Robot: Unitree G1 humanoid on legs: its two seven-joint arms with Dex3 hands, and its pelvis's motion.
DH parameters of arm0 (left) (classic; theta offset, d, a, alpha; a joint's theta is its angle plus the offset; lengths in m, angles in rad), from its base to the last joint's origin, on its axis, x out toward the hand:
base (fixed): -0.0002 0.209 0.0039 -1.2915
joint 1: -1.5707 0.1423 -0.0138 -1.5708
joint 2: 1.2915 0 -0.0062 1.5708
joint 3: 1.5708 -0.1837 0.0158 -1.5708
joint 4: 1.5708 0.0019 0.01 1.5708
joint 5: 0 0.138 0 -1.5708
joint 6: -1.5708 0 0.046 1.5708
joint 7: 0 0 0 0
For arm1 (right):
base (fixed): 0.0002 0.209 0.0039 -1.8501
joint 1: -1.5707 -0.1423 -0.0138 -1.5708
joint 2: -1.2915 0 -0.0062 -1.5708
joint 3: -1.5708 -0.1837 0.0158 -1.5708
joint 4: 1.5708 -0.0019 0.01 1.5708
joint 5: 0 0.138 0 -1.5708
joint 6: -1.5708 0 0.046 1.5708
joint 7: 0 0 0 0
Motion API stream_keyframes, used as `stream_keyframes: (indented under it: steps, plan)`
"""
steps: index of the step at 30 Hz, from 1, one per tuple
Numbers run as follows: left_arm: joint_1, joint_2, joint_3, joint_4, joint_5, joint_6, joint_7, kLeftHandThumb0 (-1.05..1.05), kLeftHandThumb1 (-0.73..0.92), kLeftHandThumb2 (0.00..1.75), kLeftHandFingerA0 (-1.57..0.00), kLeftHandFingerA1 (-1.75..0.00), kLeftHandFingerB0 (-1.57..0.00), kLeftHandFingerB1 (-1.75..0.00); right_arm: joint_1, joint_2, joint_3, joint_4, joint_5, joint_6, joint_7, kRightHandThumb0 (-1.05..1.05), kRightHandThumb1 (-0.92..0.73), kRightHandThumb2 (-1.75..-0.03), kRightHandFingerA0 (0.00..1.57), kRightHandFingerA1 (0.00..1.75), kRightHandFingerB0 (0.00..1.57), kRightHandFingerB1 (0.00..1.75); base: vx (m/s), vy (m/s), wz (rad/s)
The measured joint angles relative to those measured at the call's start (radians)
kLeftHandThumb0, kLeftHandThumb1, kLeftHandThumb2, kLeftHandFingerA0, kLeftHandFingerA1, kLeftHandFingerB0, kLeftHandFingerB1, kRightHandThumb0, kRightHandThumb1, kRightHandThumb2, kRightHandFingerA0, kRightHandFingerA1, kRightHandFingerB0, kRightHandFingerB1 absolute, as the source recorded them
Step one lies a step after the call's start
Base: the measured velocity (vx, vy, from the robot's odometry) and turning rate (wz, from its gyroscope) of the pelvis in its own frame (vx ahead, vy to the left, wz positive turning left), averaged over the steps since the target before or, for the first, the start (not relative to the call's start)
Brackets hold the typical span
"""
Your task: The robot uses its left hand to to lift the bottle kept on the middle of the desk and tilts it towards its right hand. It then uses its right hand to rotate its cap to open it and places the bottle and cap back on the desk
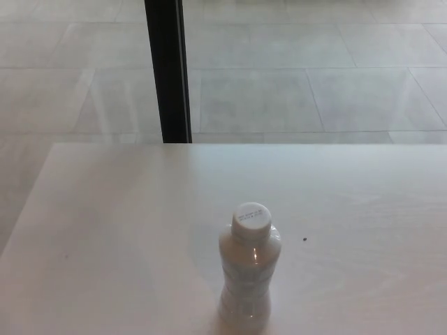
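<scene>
A small pale bottle (247,279) stands upright on the white desk (126,230), a little right of the middle and near the front edge of the view. Its white cap (251,217) sits on top with small print on it. Neither of my hands shows in the head view, so nothing touches the bottle.
A black vertical post (168,70) rises behind the desk's far edge, left of centre. Beyond it lies a pale tiled floor (314,84). A tiny dark speck (305,239) marks the desk right of the bottle.
</scene>
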Motion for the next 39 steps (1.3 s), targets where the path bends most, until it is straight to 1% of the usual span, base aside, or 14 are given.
stream_keyframes:
  steps: [8, 9, 12, 15, 16, 17, 20, 23, 29, 32, 33, 37, 38, 39]
  plan:
    - [-0.039, 0.084, 0.128, -0.142, -0.073, 0.002, -0.054, -0.78, 0.61, 0.87, 0.00, 0.00, 0.00, 0.00, -0.091, -0.032, -0.141, -0.175, 0.098, 0.009, 0.017, -0.82, -0.59, -0.96, 0.23, 0.66, 0.04, 0.44, 0.00, 0.000, 0.00]
    - [-0.052, 0.100, 0.141, -0.167, -0.080, 0.002, -0.057, -0.83, 0.59, 0.88, 0.00, 0.00, 0.00, 0.00, -0.102, -0.040, -0.151, -0.212, 0.107, 0.012, 0.018, -0.78, -0.76, -0.63, 0.19, 0.65, 0.05, 0.40, 0.00, 0.000, 0.00]
    - [-0.102, 0.144, 0.177, -0.236, -0.104, 0.005, -0.066, -0.86, 0.63, 0.92, 0.00, -0.01, 0.00, 0.00, -0.142, -0.060, -0.167, -0.318, 0.130, 0.022, 0.022, -0.76, -0.80, -0.64, 0.15, 0.57, 0.02, 0.33, 0.00, 0.000, 0.00]
    - [-0.154, 0.181, 0.193, -0.307, -0.118, 0.005, -0.075, -1.05, 0.60, 0.99, 0.00, -0.02, 0.00, 0.00, -0.178, -0.070, -0.169, -0.424, 0.143, 0.034, 0.022, -0.86, -0.65, -1.01, 0.11, 0.56, 0.05, 0.31, 0.00, 0.000, 0.00]
    - [-0.169, 0.189, 0.197, -0.337, -0.124, 0.007, -0.079, -1.02, 0.60, 0.98, 0.00, -0.09, 0.00, -0.16, -0.189, -0.070, -0.168, -0.458, 0.146, 0.038, 0.022, -0.78, -0.80, -0.64, 0.14, 0.50, 0.04, 0.31, 0.00, 0.000, 0.00]
    - [-0.188, 0.196, 0.201, -0.376, -0.134, 0.013, -0.081, -0.88, 0.52, 0.94, 0.00, -0.36, 0.00, -0.46, -0.203, -0.070, -0.167, -0.498, 0.150, 0.044, 0.021, -0.77, -0.63, -0.98, 0.10, 0.53, 0.03, 0.35, 0.00, 0.000, 0.00]
    - [-0.233, 0.208, 0.204, -0.466, -0.154, 0.027, -0.086, -1.05, 0.42, 0.76, 0.00, -0.68, -0.06, -0.71, -0.237, -0.070, -0.160, -0.589, 0.158, 0.058, 0.018, -0.73, -0.64, -0.96, 0.05, 0.49, 0.03, 0.30, 0.00, 0.000, 0.00]
    - [-0.278, 0.221, 0.202, -0.573, -0.171, 0.046, -0.092, -0.83, 0.49, 0.93, 0.00, -0.36, -0.01, -0.26, -0.271, -0.070, -0.142, -0.699, 0.167, 0.073, 0.014, -0.37, -0.52, -1.08, 0.01, 0.51, 0.00, 0.50, 0.00, 0.000, 0.00]
    - [-0.379, 0.224, 0.152, -0.780, -0.196, 0.093, -0.096, -1.03, 0.57, 0.97, 0.00, -0.14, 0.00, 0.00, -0.338, -0.056, -0.066, -0.890, 0.182, 0.108, 0.010, -0.73, -0.76, -0.63, 0.22, 0.43, 0.14, 0.29, 0.00, 0.000, 0.00]
    - [-0.411, 0.222, 0.109, -0.878, -0.199, 0.116, -0.095, -1.05, 0.58, 0.96, 0.00, -0.15, 0.00, -0.01, -0.360, -0.035, -0.019, -0.962, 0.187, 0.121, 0.009, -0.37, -0.49, -1.07, 0.02, 0.51, 0.00, 0.50, 0.00, 0.000, 0.00]
    - [-0.423, 0.221, 0.085, -0.921, -0.198, 0.125, -0.094, -1.04, 0.56, 0.93, 0.00, -0.16, 0.00, -0.01, -0.364, -0.024, 0.006, -0.992, 0.187, 0.127, 0.009, -0.70, -0.81, -0.64, 0.17, 0.41, 0.08, 0.26, 0.00, 0.000, 0.00]
    - [-0.453, 0.204, -0.004, -1.062, -0.199, 0.156, -0.094, -0.93, 0.50, 0.91, 0.00, -0.16, 0.00, -0.03, -0.366, 0.016, 0.100, -1.087, 0.187, 0.146, 0.010, -0.68, -0.66, -0.95, 0.11, 0.50, 0.05, 0.28, 0.00, 0.000, 0.00]
    - [-0.459, 0.196, -0.028, -1.097, -0.199, 0.166, -0.093, -0.71, 0.55, 0.57, 0.00, 0.00, 0.00, -0.21, -0.365, 0.026, 0.125, -1.109, 0.186, 0.151, 0.010, -0.67, -0.78, -0.66, 0.20, 0.43, 0.10, 0.20, 0.00, 0.000, 0.00]
    - [-0.466, 0.182, -0.055, -1.133, -0.199, 0.176, -0.090, -0.88, 0.42, 0.82, 0.00, -0.15, -0.06, -0.09, -0.365, 0.038, 0.150, -1.128, 0.186, 0.155, 0.010, -0.68, -0.81, -0.64, 0.24, 0.43, 0.09, 0.26, 0.00, 0.000, 0.00]
